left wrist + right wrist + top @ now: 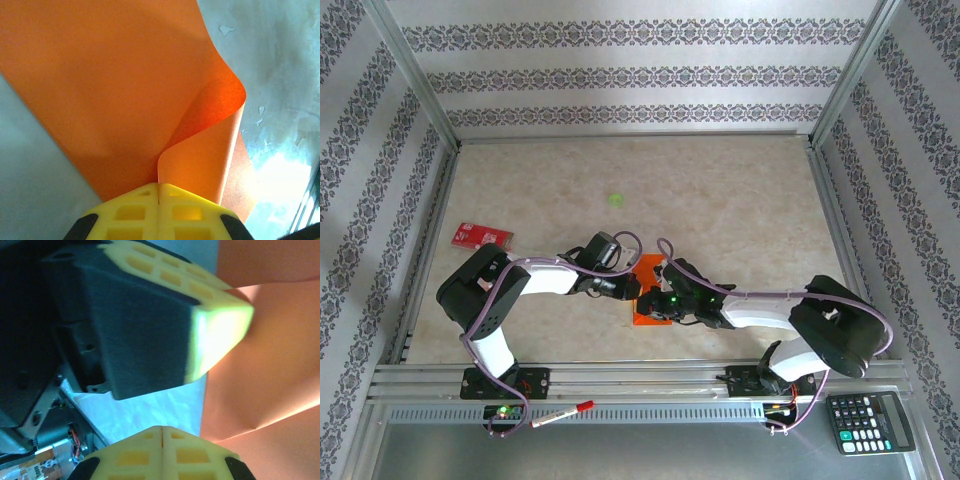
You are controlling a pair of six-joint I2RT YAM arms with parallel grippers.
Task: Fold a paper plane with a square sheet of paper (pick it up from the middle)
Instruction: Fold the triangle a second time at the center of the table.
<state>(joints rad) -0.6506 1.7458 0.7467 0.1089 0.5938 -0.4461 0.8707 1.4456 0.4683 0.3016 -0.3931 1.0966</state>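
Note:
The square sheet of paper [647, 268] is bright orange and lies near the table's front, between my two grippers. In the left wrist view the sheet [100, 85] spreads flat, and one edge curls up in a loop. My left gripper [159, 186] is shut on the foot of that curl [210, 145]. In the top view the left gripper [628, 290] sits at the sheet's left edge. My right gripper [655, 300] meets it from the right, over the sheet. Its yellow fingers are shut [162, 429] over bare table, just beside the creased sheet [265, 380], with nothing seen between them.
A small red card [480, 235] lies at the left and a green spot [615, 199] further back. A calculator [870, 422] and a pen [563, 414] rest on the front rail. The left gripper's fingers [220, 325] hang close to the right gripper's tips.

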